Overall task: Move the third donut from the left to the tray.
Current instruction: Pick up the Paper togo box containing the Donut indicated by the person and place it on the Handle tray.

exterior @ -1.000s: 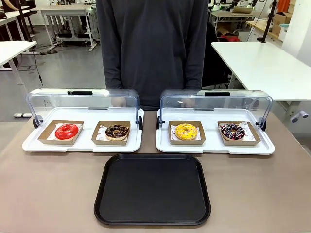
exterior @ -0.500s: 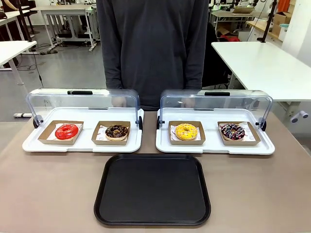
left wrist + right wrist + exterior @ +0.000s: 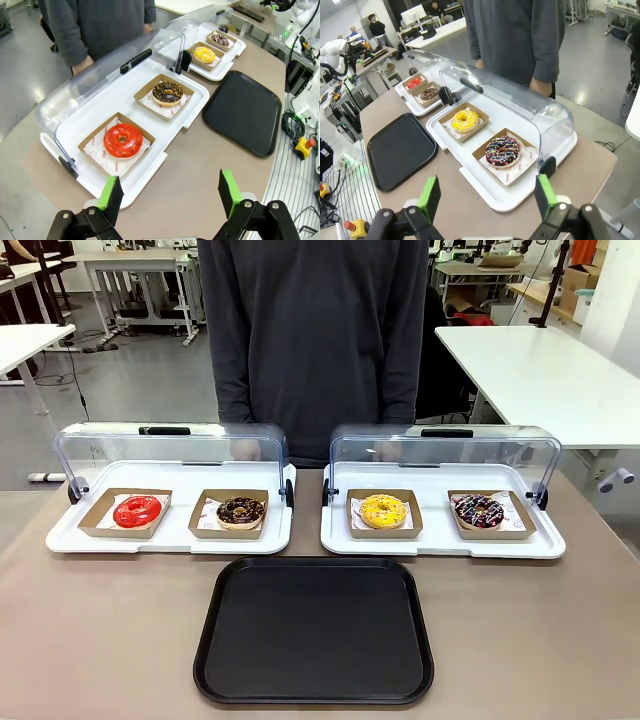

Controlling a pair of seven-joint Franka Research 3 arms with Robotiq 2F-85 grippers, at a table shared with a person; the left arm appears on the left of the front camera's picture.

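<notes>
Surface: here's the brown surface (image 3: 100,640), wide and flat, carrying everything in play.
Person: standing across the tray on the far side, arms down, hands behind the clear lids and off the goods.
Tray: the black tray (image 3: 315,632) lies bare, dead centre at the near edge. This is our landmark.
Display case: the white display case (image 3: 440,545) sits just past the tray's far right corner, its clear lid swung back and the front open.
Right pincer: the right pincer (image 3: 486,189) hangs off to the tray's right, green pads spread wide, gripping nothing.
Left pincer: the left pincer (image 3: 170,186) is out beyond the tray's left side, also wide and bare.
Cardboard holder: the cardboard holder (image 3: 385,533) is brown and shallow, its broad side facing the tray's far edge.
Yellow donut: the yellow donut (image 3: 383,510) rests in that holder just beyond the tray's far right corner, in the case's tray-side slot.
Key relation: from the right pincer the donut lies ahead and slightly left, past a chocolate donut (image 3: 502,150). The right arm looks the nearer one. A ring has no long axis, so the holder's edges would set the approach.
Look: bright glossy yellow icing, small coloured sprinkles, a clean hole and paper beneath.
</notes>
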